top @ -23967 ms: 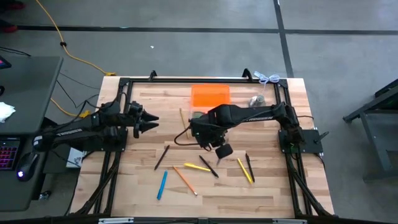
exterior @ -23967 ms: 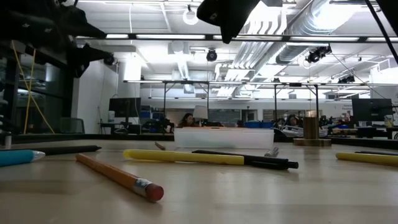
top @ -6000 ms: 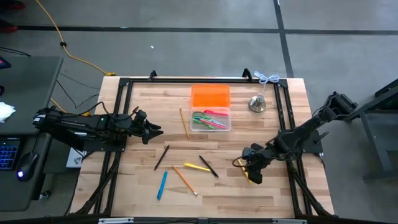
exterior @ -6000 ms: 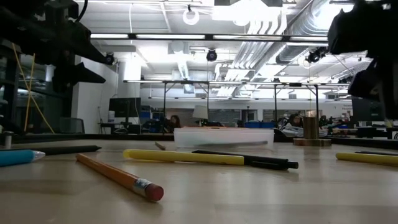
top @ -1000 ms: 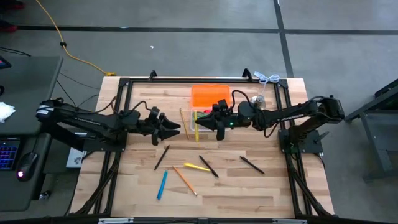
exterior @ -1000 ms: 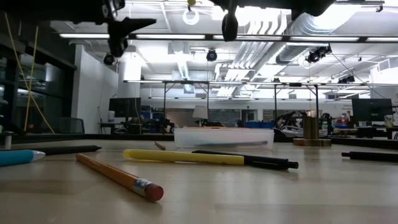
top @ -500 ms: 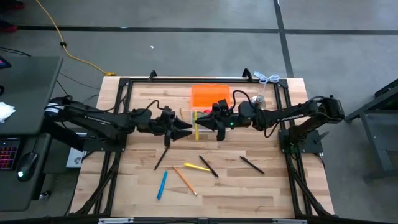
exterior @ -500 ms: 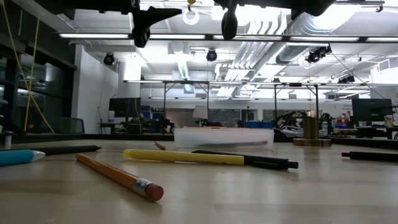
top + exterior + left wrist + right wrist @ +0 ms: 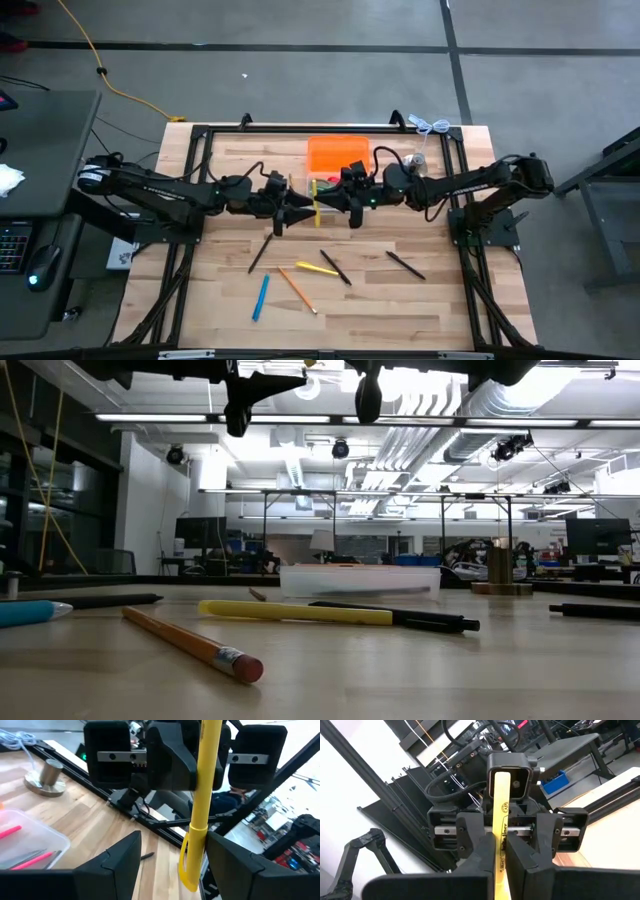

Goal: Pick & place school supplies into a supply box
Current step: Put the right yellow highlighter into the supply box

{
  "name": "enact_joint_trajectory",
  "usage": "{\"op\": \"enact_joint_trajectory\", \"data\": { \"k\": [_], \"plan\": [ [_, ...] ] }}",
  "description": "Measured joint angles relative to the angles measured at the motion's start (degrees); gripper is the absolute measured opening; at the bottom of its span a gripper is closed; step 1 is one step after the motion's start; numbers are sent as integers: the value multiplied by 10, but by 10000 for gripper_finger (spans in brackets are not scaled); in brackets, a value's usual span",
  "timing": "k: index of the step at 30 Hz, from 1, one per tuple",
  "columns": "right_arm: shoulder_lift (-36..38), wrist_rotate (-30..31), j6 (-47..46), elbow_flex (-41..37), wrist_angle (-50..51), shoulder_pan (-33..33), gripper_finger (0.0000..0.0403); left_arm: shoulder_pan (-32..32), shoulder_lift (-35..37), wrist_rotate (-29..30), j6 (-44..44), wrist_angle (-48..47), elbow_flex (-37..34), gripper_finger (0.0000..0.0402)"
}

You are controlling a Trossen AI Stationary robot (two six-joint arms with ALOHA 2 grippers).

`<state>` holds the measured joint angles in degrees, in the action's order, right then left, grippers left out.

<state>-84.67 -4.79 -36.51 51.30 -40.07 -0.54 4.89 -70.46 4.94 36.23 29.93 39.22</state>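
The right gripper point(image 9: 322, 200) pinches the yellow pen point(image 9: 316, 202); the left gripper point(image 9: 305, 212) waits open around it. Letting go early drops it.

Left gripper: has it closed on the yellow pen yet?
No: in the left wrist view the left gripper stands open on either side of the yellow pen, which the right gripper holds clamped.

arms: matte blk, jointed | blk cables | right hand point(image 9: 165, 757): silver rail, prob. screws
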Motion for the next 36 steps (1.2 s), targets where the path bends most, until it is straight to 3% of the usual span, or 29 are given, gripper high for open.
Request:
{"op": "enact_joint_trajectory", "data": {
  "k": [19,30,36],
  "plan": [
    [-10,-2,5,0,0,-3,4,0,0,28,-7,3,12,250],
    [-21,-6,-5,0,-14,-3,3,0,0,28,-15,-51,32,250],
    [-21,0,-5,0,-15,-3,5,0,0,27,-15,-53,32,214]
  ]
}}
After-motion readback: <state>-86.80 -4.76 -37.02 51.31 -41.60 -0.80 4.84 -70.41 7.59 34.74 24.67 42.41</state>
